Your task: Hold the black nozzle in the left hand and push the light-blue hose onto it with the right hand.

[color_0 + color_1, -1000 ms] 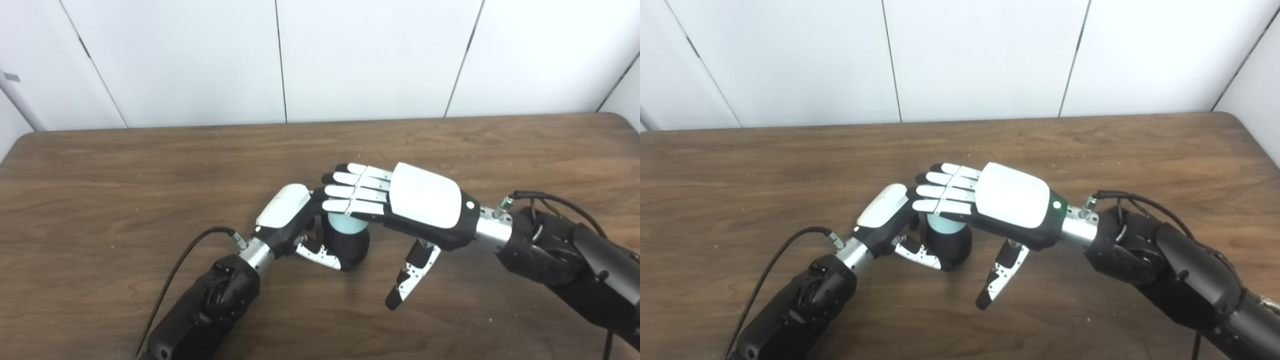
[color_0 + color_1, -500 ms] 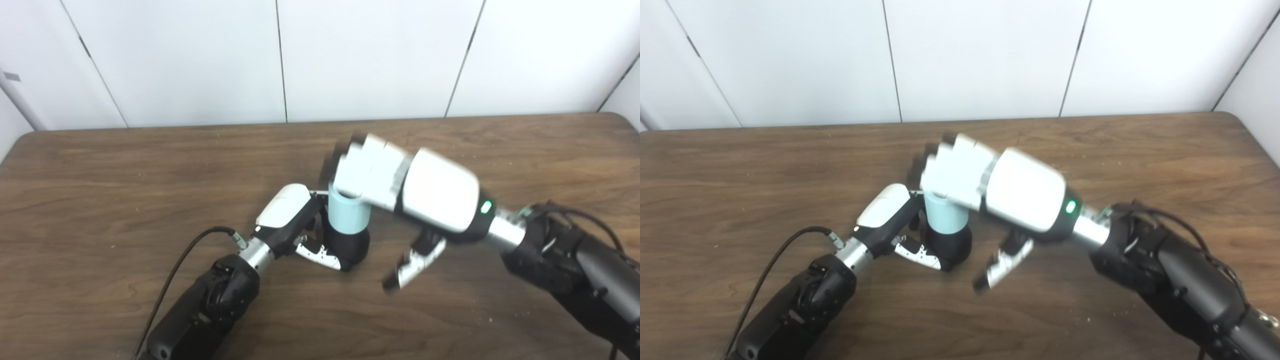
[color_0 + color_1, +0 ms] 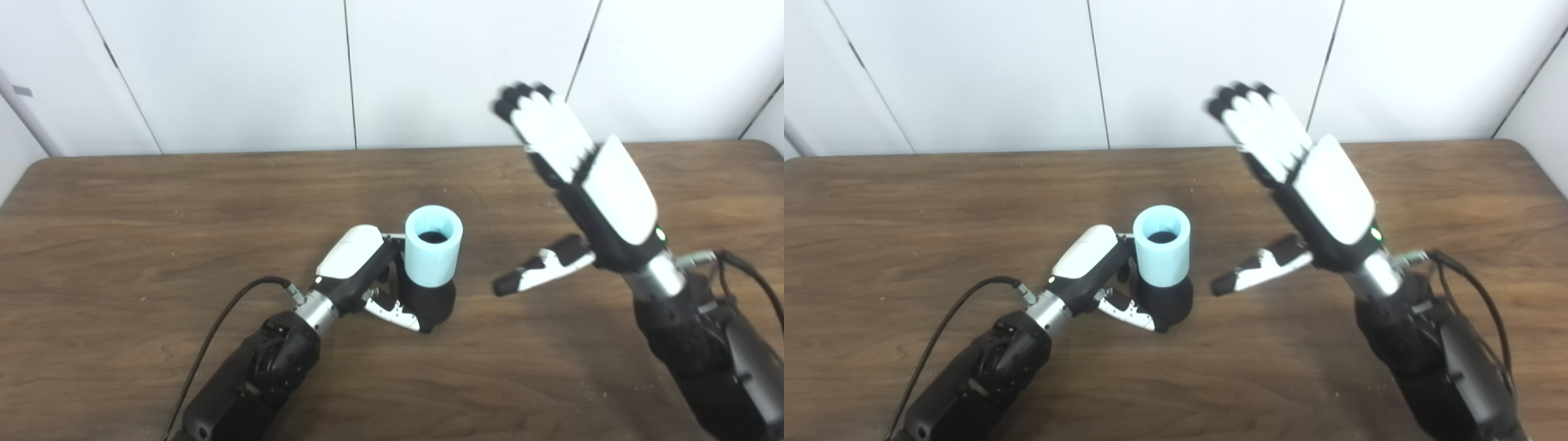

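Near the middle of the wooden table [image 3: 122, 202], one black nozzle [image 3: 432, 300] stands upright with one light-blue hose [image 3: 433, 246] seated on its top. The hose is a short open tube; down its bore a dark round patch shows, though what it is cannot be told for sure. The left hand [image 3: 361, 272] sits at the nozzle's 9 o'clock, its thumb wrapped across the near side of the black base and the rest of its fingers hidden behind, so it grips the nozzle. A black cable [image 3: 220, 324] loops from the left wrist toward the table's near edge.

At 3 o'clock from the hose, well apart from it, the right hand [image 3: 603, 202] is raised off the table, palm away from the camera. Its fingers [image 3: 545, 122] are straight and blurred, pointing toward 11 o'clock, and its thumb [image 3: 539, 272] juts toward the hose without touching it. It holds nothing, fingers close together.
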You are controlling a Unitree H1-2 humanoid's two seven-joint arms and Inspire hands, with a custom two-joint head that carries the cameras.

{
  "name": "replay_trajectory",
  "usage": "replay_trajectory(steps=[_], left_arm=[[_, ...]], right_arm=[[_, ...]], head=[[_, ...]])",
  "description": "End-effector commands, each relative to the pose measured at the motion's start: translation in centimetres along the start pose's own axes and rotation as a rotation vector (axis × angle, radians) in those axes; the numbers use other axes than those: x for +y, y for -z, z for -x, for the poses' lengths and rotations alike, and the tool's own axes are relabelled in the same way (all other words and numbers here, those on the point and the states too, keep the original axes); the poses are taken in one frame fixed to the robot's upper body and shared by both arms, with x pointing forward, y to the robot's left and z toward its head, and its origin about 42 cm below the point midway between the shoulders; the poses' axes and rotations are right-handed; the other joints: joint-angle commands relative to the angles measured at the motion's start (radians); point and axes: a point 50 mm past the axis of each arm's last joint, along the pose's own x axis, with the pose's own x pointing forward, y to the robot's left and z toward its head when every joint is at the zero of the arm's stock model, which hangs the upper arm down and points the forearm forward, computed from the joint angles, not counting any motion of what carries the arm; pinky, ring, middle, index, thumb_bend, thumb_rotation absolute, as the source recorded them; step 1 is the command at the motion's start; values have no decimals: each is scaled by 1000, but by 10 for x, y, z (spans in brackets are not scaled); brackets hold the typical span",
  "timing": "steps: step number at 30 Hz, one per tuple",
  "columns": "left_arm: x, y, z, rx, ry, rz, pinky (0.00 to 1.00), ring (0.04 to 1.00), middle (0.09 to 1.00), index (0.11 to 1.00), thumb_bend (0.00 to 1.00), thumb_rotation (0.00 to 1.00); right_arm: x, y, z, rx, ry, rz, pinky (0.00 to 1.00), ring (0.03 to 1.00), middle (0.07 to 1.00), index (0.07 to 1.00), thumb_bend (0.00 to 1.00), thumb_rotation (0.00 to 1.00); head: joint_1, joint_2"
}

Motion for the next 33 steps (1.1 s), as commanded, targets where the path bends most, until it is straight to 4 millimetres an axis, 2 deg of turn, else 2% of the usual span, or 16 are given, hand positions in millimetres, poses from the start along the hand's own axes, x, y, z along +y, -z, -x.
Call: replay_trajectory(steps=[1, 5, 8, 9, 11, 13, 18, 21, 24, 28, 33], left_arm=[[-33, 36, 31, 194, 211, -59, 410, 398, 449, 487, 518, 78], [-26, 35, 33, 166, 194, -57, 408, 428, 492, 490, 518, 78], [-20, 34, 35, 123, 177, -84, 486, 570, 620, 497, 519, 82], [-18, 33, 36, 94, 165, -109, 556, 635, 678, 597, 676, 167], [-13, 33, 37, 23, 129, -160, 687, 720, 742, 705, 823, 258], [-10, 33, 36, -43, 87, -193, 728, 747, 750, 736, 864, 292], [-8, 32, 35, -131, -2, -180, 799, 807, 803, 787, 906, 338], [-6, 30, 35, -141, -20, -140, 908, 883, 887, 859, 918, 385], [-4, 29, 35, -148, -30, -129, 984, 967, 964, 933, 939, 446], [4, 30, 35, -172, -80, -88, 1000, 998, 998, 990, 981, 501], [20, 33, 36, -188, -162, -62, 1000, 1000, 1000, 1000, 1000, 555]], right_arm=[[0, -3, 1, 28, 64, -85, 1000, 1000, 1000, 1000, 844, 715], [24, -7, 34, 166, 52, -233, 1000, 1000, 1000, 1000, 826, 661], [36, -11, 50, 245, 37, -296, 1000, 1000, 1000, 1000, 817, 642], [39, -12, 54, 276, 29, -318, 1000, 1000, 1000, 1000, 813, 632], [42, -14, 58, 327, 17, -358, 1000, 1000, 1000, 1000, 817, 625], [44, -12, 60, 360, 17, -389, 1000, 1000, 1000, 1000, 817, 634], [52, -7, 66, 397, 36, -418, 999, 1000, 1000, 1000, 735, 711], [56, -5, 68, 419, 39, -421, 986, 1000, 1000, 1000, 712, 776], [57, -5, 68, 426, 38, -427, 990, 1000, 1000, 1000, 707, 793], [59, -6, 69, 431, 30, -430, 1000, 1000, 1000, 1000, 706, 796], [61, -7, 69, 436, 23, -442, 1000, 1000, 1000, 1000, 708, 797]], head=[[1, 1], [4, 2], [-8, -1], [-5, -3], [2, -3], [4, -3], [-1, -4], [-1, -4], [5, -4], [7, -4], [12, -5]])
